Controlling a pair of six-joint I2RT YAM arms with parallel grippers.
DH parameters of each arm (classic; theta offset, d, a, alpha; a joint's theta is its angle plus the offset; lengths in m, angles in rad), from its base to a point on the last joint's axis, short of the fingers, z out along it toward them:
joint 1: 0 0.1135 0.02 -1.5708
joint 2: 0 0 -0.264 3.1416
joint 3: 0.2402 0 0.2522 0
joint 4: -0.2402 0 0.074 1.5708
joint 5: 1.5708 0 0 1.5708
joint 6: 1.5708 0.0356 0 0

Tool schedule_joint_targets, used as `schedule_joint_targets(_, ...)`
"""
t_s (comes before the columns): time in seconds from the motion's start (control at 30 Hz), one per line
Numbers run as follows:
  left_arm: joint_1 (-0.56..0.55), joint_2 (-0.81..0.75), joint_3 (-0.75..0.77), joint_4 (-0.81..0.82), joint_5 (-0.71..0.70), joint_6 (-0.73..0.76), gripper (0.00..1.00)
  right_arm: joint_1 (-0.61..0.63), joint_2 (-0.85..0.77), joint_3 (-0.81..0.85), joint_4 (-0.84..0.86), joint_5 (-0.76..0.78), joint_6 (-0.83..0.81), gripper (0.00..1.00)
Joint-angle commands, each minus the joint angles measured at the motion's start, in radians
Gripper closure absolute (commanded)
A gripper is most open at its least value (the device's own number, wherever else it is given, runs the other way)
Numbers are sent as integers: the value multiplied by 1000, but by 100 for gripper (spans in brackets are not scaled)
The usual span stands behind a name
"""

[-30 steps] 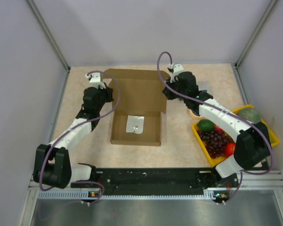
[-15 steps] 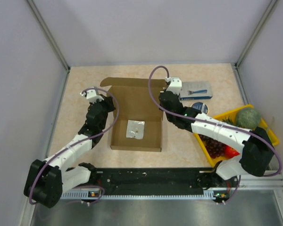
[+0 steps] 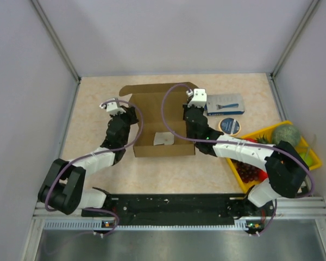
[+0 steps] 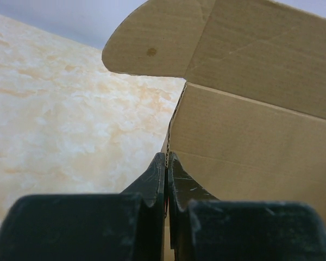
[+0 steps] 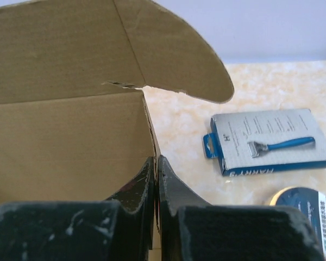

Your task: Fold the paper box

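Note:
The brown paper box [image 3: 160,111] stands in the middle of the table with its lid raised and rounded lid flaps sticking out. A small white packet [image 3: 163,139] lies inside it. My left gripper [image 3: 131,120] is shut on the box's left side wall [image 4: 176,125]; the wall edge sits between the fingertips [image 4: 167,163]. My right gripper [image 3: 187,117] is shut on the box's right side wall [image 5: 149,125]; the wall edge runs into the closed fingertips [image 5: 155,163]. The lid [image 5: 60,49] rises behind it.
A blue-and-white razor package [image 3: 224,103] lies right of the box, also in the right wrist view [image 5: 269,141]. A round tin [image 3: 230,126] sits below it. A yellow tray [image 3: 313,157] with fruit stands at the right edge. Grey walls enclose the table.
Both grippers stayed at about the same place with the box; its lid rose from lying flat to standing up. The razor package and tin stayed in view.

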Motion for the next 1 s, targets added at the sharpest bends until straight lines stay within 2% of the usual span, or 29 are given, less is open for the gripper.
schedule_joint_targets(0.0,-10,21,-33,209,96,13,100,-5,4,-56,373,-57,-155,100)
schedule_joint_targets(0.37,-70,-70,-181,303,135,54,100,24,-102,-362,620,-158,-155,100)
schedule_joint_targets(0.57,-145,-59,-269,390,86,39,100,44,-151,-490,726,-195,-152,100)
schedule_joint_targets(0.7,-171,-25,-321,458,43,31,100,59,-156,-525,751,-195,-145,100)
schedule_joint_targets(0.97,-222,-20,-369,469,0,-6,100,111,-127,-561,798,-125,-132,100)
